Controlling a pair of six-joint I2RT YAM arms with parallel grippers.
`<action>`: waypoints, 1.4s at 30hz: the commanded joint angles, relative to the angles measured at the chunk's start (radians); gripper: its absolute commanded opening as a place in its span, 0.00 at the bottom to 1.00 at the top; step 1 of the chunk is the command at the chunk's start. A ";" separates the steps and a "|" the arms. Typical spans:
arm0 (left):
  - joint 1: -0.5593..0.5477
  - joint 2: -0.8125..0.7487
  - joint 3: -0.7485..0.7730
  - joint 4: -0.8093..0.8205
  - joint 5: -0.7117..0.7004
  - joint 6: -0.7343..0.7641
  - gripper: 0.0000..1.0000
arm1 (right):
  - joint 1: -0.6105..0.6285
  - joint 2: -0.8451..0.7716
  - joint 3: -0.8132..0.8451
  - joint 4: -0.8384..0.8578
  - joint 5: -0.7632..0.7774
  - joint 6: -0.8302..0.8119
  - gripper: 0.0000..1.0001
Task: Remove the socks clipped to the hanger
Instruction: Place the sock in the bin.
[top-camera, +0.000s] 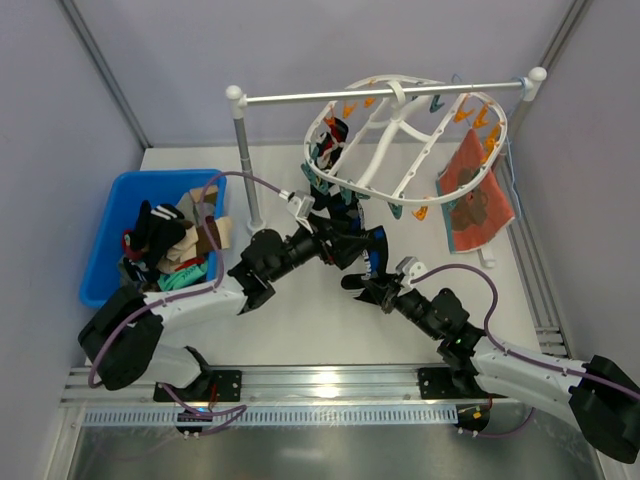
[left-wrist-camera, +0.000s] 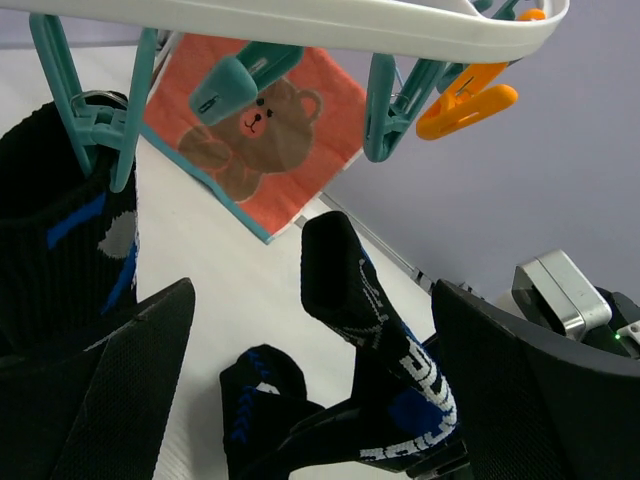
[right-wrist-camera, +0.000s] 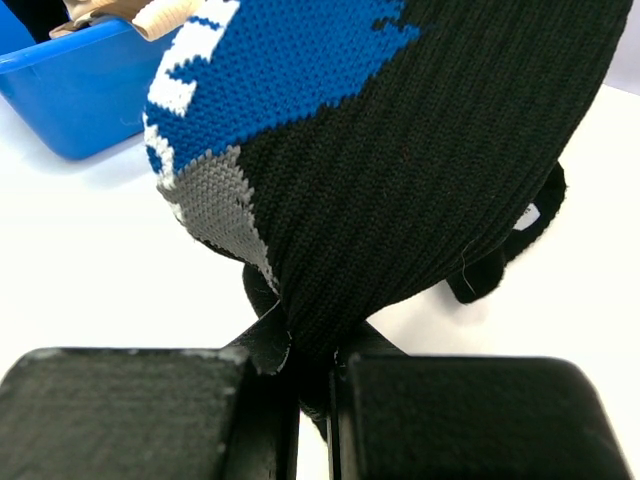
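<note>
the left gripper (top-camera: 350, 243) sits mid-frame in the top view, just under the low rim of the white hanger (left-wrist-camera: 300, 28). its fingers (left-wrist-camera: 120, 380) are spread wide, and a black-and-blue sock (left-wrist-camera: 370, 310) rises between them, ungripped. the right gripper (right-wrist-camera: 315, 400), lower right of it, is pressed together, pinching that sock's fabric. a second dark sock (left-wrist-camera: 60, 250) hangs from a teal clip (left-wrist-camera: 95, 120) at the left wrist view's left edge. loose socks (top-camera: 165, 240) fill the blue bin (top-camera: 108, 215) at the far left.
</note>
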 joint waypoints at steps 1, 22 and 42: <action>-0.011 -0.017 -0.009 0.031 0.033 0.009 0.98 | 0.005 0.002 -0.071 0.050 -0.003 -0.001 0.04; -0.124 -0.023 -0.078 0.042 -0.286 0.051 0.00 | 0.005 -0.016 -0.076 0.040 -0.004 0.001 0.74; 0.451 -0.602 -0.146 -0.550 -0.625 -0.047 0.00 | 0.005 -0.057 -0.090 0.041 -0.007 -0.001 0.92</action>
